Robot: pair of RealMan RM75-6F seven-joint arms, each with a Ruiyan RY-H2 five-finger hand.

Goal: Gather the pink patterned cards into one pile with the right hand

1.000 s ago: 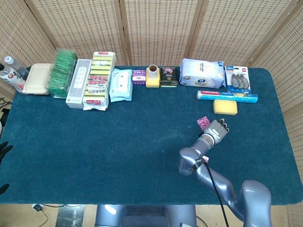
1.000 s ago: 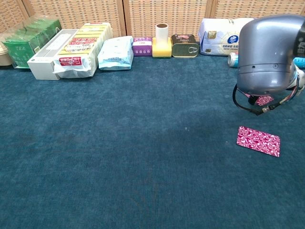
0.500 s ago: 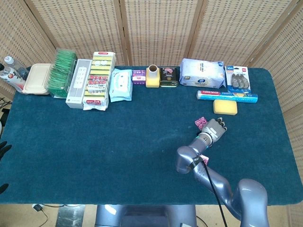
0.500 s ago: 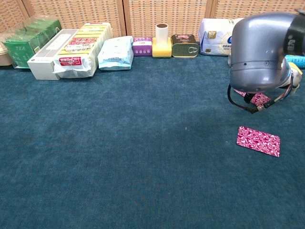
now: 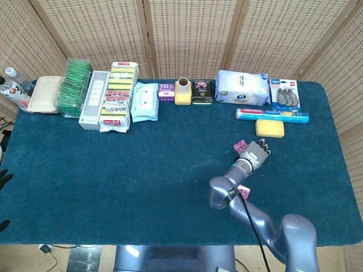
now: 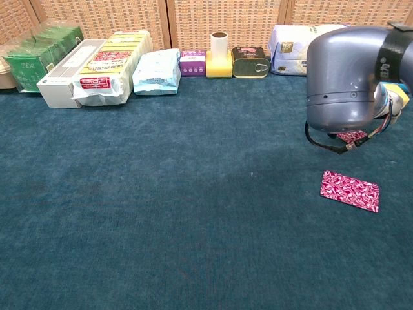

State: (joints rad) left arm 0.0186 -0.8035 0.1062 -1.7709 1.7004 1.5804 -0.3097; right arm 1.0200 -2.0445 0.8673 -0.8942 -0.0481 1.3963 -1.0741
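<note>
My right hand [image 5: 254,153] lies on the blue cloth at centre right, fingers curled over a pink patterned card [image 5: 239,146] whose corner sticks out at the hand's left side. The chest view shows only a sliver of that card [image 6: 353,135] under the big grey right arm [image 6: 348,77], which hides the hand there. A second pink patterned card [image 6: 350,191] lies flat nearer me, partly under the forearm in the head view [image 5: 244,191]. Dark fingers of my left hand [image 5: 4,177] show at the table's left edge, their pose unclear.
A yellow sponge [image 5: 269,127] and a blue foil roll [image 5: 272,115] lie just beyond the right hand. Along the back edge stand a white pack [image 5: 243,88], a tin [image 5: 202,92], a yellow holder [image 5: 182,92], tissue packs and green tea boxes [image 5: 74,88].
The right hand and the card under it have slid a little to the left, and the elbow has swung left too. The nearer card has not moved.
</note>
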